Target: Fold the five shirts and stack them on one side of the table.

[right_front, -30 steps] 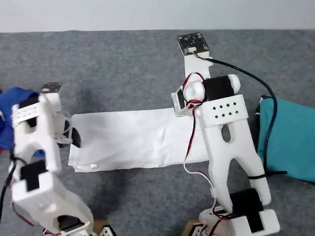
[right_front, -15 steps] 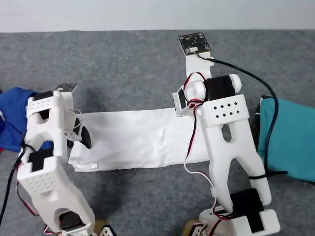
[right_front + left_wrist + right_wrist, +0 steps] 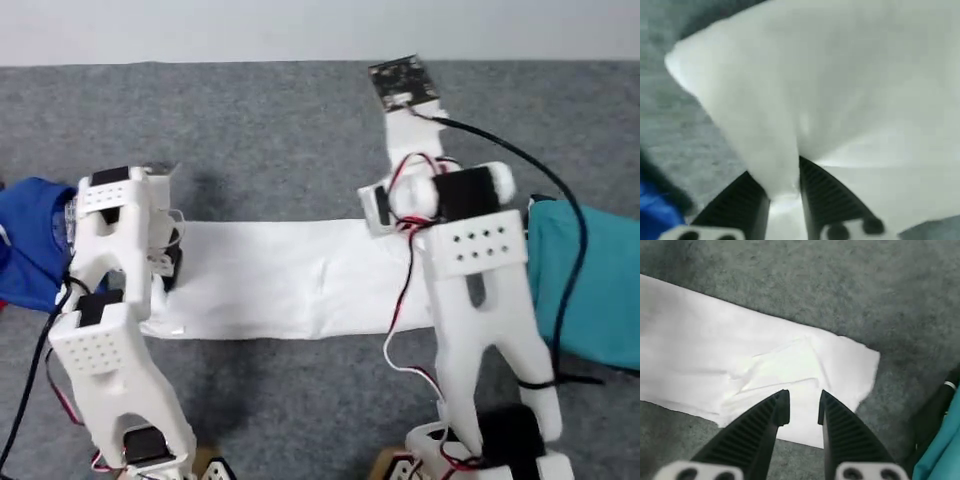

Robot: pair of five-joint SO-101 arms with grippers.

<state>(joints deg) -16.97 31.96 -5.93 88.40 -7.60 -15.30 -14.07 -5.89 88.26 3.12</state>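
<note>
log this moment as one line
left gripper: shut on white shirt end | right gripper: open, above its other end | blue shirt: beside left arm | teal shirt: beside right arm

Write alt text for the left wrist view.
The left hand pinches a raised fold of the white shirt between its two black fingers. The grey table shows beside the shirt, with a bit of blue cloth at the picture's edge.

The right arm (image 3: 480, 300) hides one end of your white shirt (image 3: 290, 280), the blue shirt (image 3: 30, 240) and teal shirt (image 3: 590, 290) run off the high view's sides, and the left wrist view's cloth is blurred.
</note>
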